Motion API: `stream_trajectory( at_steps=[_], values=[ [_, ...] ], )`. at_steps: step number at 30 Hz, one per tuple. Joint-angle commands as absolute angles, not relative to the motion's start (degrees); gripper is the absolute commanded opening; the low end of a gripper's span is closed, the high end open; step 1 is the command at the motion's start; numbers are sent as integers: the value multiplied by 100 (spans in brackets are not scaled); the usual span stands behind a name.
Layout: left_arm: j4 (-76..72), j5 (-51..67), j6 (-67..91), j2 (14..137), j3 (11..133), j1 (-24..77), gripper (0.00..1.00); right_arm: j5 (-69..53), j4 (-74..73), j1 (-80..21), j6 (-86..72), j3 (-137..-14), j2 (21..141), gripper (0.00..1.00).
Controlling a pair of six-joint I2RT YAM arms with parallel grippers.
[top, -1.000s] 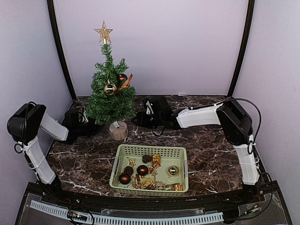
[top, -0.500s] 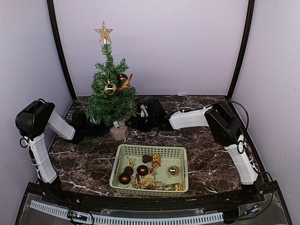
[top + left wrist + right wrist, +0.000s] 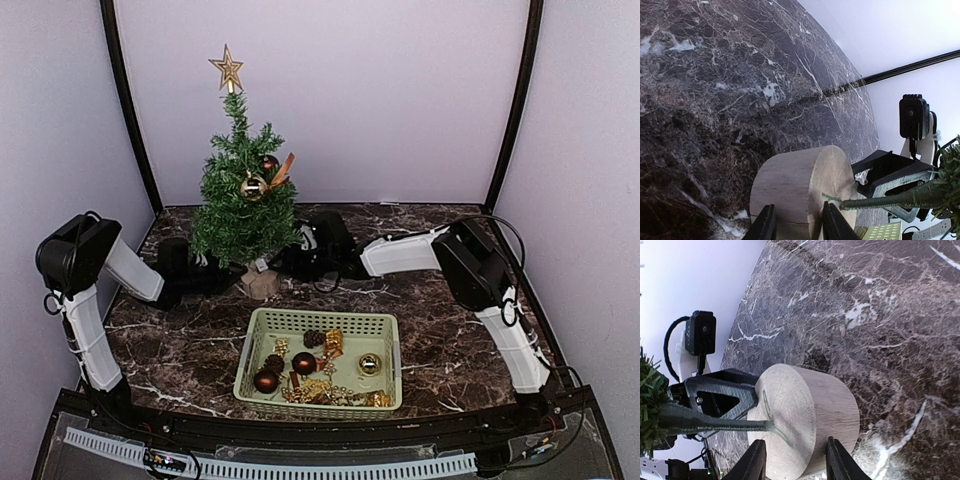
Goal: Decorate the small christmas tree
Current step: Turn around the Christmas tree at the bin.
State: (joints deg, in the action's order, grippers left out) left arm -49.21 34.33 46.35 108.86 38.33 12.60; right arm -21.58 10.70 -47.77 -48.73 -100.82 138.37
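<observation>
The small christmas tree point(image 3: 243, 205) stands at the back left, leaning a little, with a gold star point(image 3: 228, 70) on top. A gold ball point(image 3: 252, 186), a brown ball point(image 3: 268, 163) and an orange ribbon hang in its branches. Its round wooden stump point(image 3: 260, 283) sits between both grippers. My left gripper point(image 3: 228, 276) comes in from the left, and its fingers clamp the stump point(image 3: 800, 192). From the right, my right gripper point(image 3: 291, 263) clamps the same stump point(image 3: 815, 415). The thin trunk point(image 3: 710, 422) runs off to the side.
A pale green basket point(image 3: 320, 316) sits in front of the tree. It holds dark red balls point(image 3: 266, 380), a gold ball point(image 3: 370, 364), pine cones and gold trinkets. Black frame posts point(image 3: 128, 110) and purple walls close in the marble table point(image 3: 450, 300).
Both grippers have moved in on the stump and narrowed onto it. The tree has shifted a little to the right and now leans.
</observation>
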Motion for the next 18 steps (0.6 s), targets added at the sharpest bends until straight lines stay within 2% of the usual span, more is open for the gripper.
stream_trajectory(
  at_steps=[1, 18],
  values=[
    [-5294, 3668, 4777, 10880, 3697, 1573, 32, -2265, 1356, -4772, -4833, -10280, 13962, 40],
    [-5350, 3470, 4931, 10825, 3643, 2296, 31, -2092, 1254, -4493, -4428, -10102, 13774, 41]
  ],
)
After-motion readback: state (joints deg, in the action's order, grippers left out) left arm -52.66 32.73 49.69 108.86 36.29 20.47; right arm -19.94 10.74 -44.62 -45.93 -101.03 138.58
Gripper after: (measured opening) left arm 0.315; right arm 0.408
